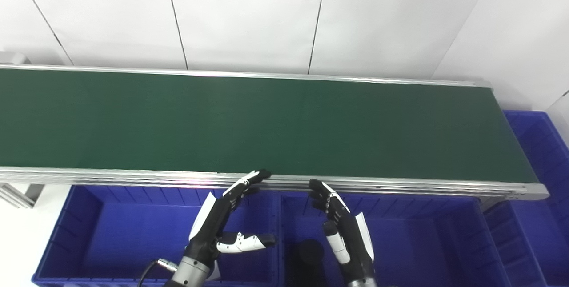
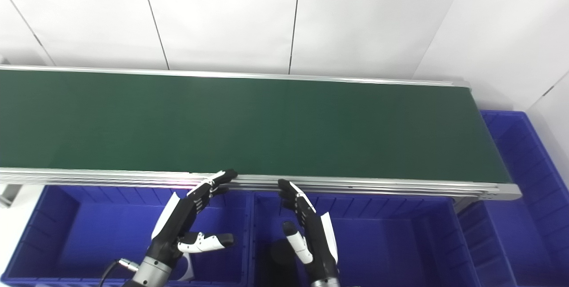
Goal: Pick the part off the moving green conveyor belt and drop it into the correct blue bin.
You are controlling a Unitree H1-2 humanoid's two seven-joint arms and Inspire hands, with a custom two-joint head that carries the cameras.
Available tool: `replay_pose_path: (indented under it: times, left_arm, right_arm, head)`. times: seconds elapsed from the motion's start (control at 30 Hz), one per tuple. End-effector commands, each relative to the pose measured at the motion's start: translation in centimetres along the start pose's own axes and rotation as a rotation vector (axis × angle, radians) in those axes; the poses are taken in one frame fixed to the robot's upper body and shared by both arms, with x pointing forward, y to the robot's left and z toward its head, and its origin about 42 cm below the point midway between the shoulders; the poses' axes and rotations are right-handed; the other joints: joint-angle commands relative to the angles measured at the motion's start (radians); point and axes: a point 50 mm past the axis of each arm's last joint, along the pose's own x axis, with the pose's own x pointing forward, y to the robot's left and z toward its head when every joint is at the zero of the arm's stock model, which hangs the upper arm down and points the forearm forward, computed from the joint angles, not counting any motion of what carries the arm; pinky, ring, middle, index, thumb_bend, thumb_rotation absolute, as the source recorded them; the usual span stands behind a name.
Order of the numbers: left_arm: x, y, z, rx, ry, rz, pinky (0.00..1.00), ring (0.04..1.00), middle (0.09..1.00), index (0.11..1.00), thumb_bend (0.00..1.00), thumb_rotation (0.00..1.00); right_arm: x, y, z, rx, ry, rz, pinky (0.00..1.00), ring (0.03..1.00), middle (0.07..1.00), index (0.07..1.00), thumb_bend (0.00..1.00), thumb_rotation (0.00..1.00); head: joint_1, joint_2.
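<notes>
1. A dark cylindrical part (image 1: 310, 251) lies in the middle blue bin (image 1: 413, 233), just left of the right hand (image 1: 344, 229).
2. Both the right hand and the left hand (image 1: 222, 225) are released, fingers spread, holding nothing, over the bins.
3. The green conveyor belt (image 1: 266, 122) carries nothing.
4. The left blue bin (image 1: 111, 229) sits beneath the left hand.
</notes>
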Motion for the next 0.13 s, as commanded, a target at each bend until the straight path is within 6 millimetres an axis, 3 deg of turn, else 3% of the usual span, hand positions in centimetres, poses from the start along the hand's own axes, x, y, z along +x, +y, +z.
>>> replay_pose_path:
  times: [0.0,0.03,0.1]
  left_arm:
    - [0.69,-0.31,0.82,0.004,-0.074,0.010,0.82,0.882,0.896,0.817,0.79,0.60]
    - [0.68,-0.43,0.80,0.007,-0.074,0.007,0.82,0.882,0.896,0.819,0.79,0.62]
    - [0.63,-0.73,0.71,0.023,-0.077,0.004,0.81,0.889,0.906,0.838,0.81,0.80]
  right_arm:
    - [0.27,0.03,0.99,0.004,-0.084,-0.009,0.85,0.892,0.920,0.870,0.87,0.96]
    - [0.23,0.02,0.96,0.003,-0.084,-0.005,0.86,0.894,0.923,0.872,0.88,0.96]
    - [0.15,-0.01,0.91,-0.007,-0.085,0.024,0.90,0.924,0.952,0.901,0.88,0.99]
  head:
    - [0.004,0.002]
    - [0.006,0.002]
    - [0.010,0.004]
